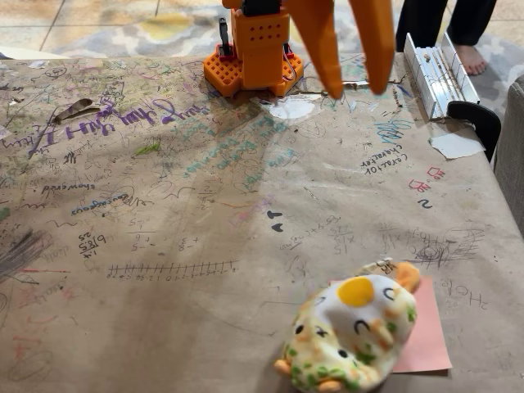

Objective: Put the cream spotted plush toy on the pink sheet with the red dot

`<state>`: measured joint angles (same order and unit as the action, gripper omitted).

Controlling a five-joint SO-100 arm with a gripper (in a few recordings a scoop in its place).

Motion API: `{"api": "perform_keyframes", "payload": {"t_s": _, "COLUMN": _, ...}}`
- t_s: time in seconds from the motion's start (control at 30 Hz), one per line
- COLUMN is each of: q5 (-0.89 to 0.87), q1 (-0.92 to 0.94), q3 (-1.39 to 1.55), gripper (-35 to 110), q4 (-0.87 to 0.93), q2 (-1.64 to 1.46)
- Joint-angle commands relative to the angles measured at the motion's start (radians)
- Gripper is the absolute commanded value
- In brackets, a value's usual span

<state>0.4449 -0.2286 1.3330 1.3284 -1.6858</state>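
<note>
On scribbled brown table (pixel 164 229) (tiled floor (pixel 98 20) behind), plush toy (pixel 352 336).

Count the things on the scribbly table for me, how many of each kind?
Cream spotted plush toy: 1
Salmon-pink paper sheet: 1
White paper scraps: 2
Orange robot gripper hanging open above: 1
Total: 5
</note>
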Motion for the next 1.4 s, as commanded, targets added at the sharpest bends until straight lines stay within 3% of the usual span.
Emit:
{"api": "perform_keyframes", "payload": {"t_s": 0.0, "q5": 0.038, "q1": -0.003, "q3": 0.044, "gripper": 16, "q4": -0.012, "q2": -0.103}}
{"api": "perform_keyframes", "payload": {"t_s": 0.13, "q5": 0.067, "q1": 0.003, "q3": 0.279, "gripper": 15, "q4": -0.052, "q2": -0.213}}
{"api": "perform_keyframes", "payload": {"t_s": 0.23, "q5": 0.044, "q1": 0.003, "q3": 0.669, "gripper": 1, "q4": -0.285, "q2": -0.391}}
{"api": "perform_keyframes", "payload": {"t_s": 0.4, "q5": -0.207, "q1": -0.029, "q3": 1.269, "gripper": 0, "q4": -0.793, "q2": -0.742}}
{"api": "perform_keyframes", "payload": {"t_s": 0.6, "q5": -0.492, "q1": 0.003, "q3": 1.718, "gripper": 0, "q4": -1.112, "q2": -1.054}}
{"api": "perform_keyframes", "payload": {"t_s": 0.87, "q5": -0.52, "q1": 0.037, "q3": 1.859, "gripper": 0, "q4": -1.048, "q2": -1.378}}
{"api": "perform_keyframes", "payload": {"t_s": 1.07, "q5": -0.492, "q1": -0.008, "q3": 1.859, "gripper": 0, "q4": -0.637, "q2": -1.689}}
{"api": "perform_keyframes", "payload": {"t_s": 1.37, "q5": -0.512, "q1": 0.011, "q3": 1.859, "gripper": 0, "q4": -0.64, "q2": -1.69}}
